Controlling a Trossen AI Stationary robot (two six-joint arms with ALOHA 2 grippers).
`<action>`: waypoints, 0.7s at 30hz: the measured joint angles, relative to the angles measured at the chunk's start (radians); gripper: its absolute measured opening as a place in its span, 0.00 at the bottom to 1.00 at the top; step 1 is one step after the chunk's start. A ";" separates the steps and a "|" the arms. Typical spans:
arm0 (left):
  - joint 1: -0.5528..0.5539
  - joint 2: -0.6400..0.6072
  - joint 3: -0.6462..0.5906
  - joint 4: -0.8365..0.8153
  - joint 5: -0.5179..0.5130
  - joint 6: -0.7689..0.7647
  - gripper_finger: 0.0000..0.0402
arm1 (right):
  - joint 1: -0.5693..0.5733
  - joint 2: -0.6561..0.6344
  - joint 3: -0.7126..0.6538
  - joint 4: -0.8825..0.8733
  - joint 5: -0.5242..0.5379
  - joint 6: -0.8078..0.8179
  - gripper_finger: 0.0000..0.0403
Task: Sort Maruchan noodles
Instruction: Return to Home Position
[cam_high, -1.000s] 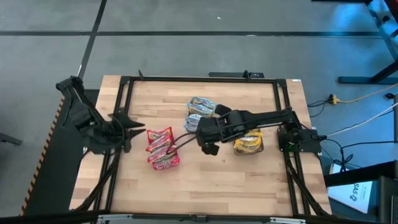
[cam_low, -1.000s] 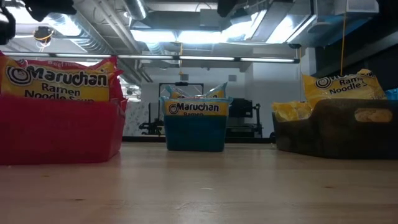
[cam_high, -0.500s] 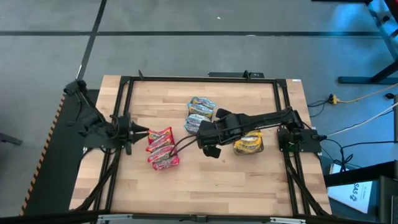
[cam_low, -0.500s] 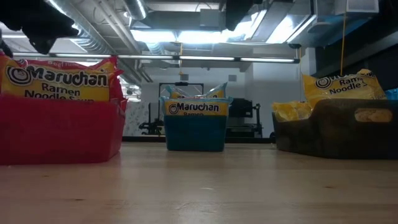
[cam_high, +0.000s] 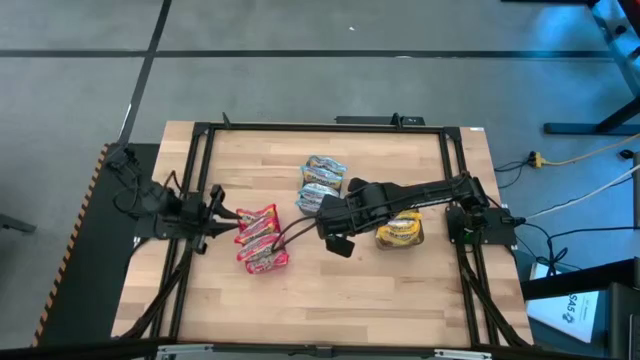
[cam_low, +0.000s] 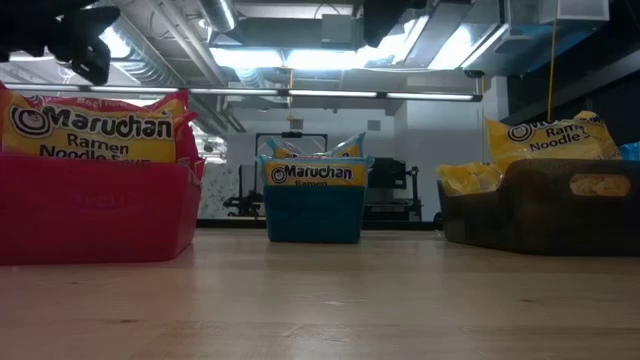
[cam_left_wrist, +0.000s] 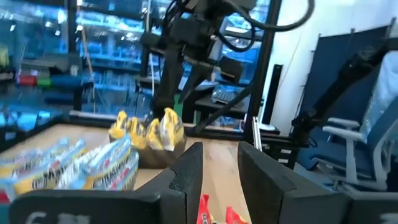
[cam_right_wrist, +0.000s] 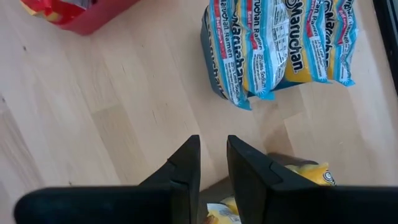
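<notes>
The counter (cam_high: 330, 290) bore a red bin (cam_low: 95, 210) at nine o'clock, a teal bin (cam_low: 313, 212) at twelve, a grey bin (cam_low: 540, 210) at three.

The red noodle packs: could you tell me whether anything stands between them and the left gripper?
Nothing visible does. In the high view the left gripper sits beside the red noodle packs in their red bin, with only bare table between. The right gripper hangs over mid-table, clear of it.
</notes>
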 joint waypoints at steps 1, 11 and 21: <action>0.020 -0.006 0.000 -0.005 0.025 0.016 0.24 | 0.000 0.000 0.000 0.005 0.000 0.001 0.19; 0.271 -0.011 -0.071 -0.067 0.287 -0.034 0.24 | 0.000 0.000 0.000 0.150 -0.037 -0.002 0.19; 0.497 -0.006 -0.072 -0.028 0.542 0.033 0.24 | 0.000 0.000 0.000 0.274 -0.067 0.003 0.19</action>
